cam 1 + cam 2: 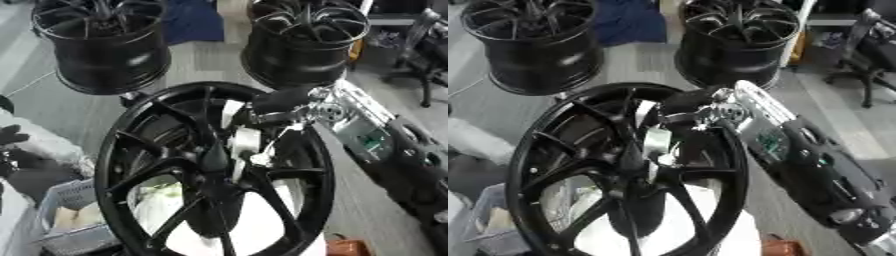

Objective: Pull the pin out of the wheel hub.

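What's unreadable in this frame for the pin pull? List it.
- The pin: not identifiable. The white parts at the hub of the big black spoked wheel are blurred in both eye views.
- Right hand: it reaches over the wheel's upper rim, but its fingers merge with the black spokes, so its grip cannot be told.
- Left hand: in neither view.
- The wheel's lower rim: cut off by the bottom edge.

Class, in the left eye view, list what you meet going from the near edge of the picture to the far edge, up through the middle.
Large black wheel with its hub → right hand reaching over the wheel's upper rim → two black wheels standing farther back, one to the left and one to the right.
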You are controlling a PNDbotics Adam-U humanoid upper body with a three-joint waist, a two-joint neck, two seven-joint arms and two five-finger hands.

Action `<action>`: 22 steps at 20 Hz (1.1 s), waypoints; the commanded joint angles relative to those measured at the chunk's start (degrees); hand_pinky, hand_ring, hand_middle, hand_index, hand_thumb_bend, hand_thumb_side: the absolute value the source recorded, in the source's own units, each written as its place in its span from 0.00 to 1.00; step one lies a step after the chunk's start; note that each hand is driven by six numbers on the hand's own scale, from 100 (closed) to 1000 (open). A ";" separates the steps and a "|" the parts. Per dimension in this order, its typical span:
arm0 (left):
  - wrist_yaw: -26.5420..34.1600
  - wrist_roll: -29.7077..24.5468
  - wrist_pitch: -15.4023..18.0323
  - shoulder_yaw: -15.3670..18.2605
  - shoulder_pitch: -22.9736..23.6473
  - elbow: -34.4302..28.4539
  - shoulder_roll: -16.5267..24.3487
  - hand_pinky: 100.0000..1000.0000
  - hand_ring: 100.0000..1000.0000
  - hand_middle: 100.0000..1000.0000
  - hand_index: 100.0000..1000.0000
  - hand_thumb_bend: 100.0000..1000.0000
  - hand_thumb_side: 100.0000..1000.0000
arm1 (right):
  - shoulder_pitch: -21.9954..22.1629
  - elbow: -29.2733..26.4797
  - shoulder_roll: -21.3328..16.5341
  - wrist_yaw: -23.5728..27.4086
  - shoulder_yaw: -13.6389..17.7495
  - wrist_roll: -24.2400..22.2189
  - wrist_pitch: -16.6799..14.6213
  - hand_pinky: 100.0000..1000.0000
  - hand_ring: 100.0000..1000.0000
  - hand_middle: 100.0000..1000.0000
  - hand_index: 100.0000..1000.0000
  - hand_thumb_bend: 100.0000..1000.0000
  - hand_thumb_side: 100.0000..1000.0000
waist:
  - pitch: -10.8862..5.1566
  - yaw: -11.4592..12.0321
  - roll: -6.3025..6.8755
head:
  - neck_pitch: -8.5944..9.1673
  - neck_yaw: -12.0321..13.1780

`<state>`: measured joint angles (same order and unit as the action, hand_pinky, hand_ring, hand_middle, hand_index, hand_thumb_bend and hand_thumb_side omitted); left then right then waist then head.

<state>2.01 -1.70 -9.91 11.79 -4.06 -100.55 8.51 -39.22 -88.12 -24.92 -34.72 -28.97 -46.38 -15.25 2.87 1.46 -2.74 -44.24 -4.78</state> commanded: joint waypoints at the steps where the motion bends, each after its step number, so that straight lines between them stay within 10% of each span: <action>1: -0.13 -0.17 0.00 -0.24 -0.59 -0.89 0.58 0.47 0.45 0.60 0.73 0.00 0.80 | -0.54 0.71 -0.54 -1.03 0.38 -0.08 -0.37 0.32 0.28 0.68 0.86 0.00 0.59 | -0.42 0.00 0.20 | 0.12 -0.16; 22: -0.04 -0.15 0.02 -0.23 -0.71 -0.92 0.67 0.47 0.45 0.60 0.73 0.00 0.80 | -0.73 -0.02 -0.95 -5.00 0.77 1.72 -0.49 0.45 0.45 0.59 0.86 0.00 0.55 | -0.45 -0.02 0.21 | 0.12 -0.06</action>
<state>2.00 -1.70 -9.91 11.79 -4.07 -100.55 8.50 -39.29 -87.46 -24.50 -38.97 -28.92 -44.90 -15.80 2.87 1.47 -2.76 -44.24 -4.79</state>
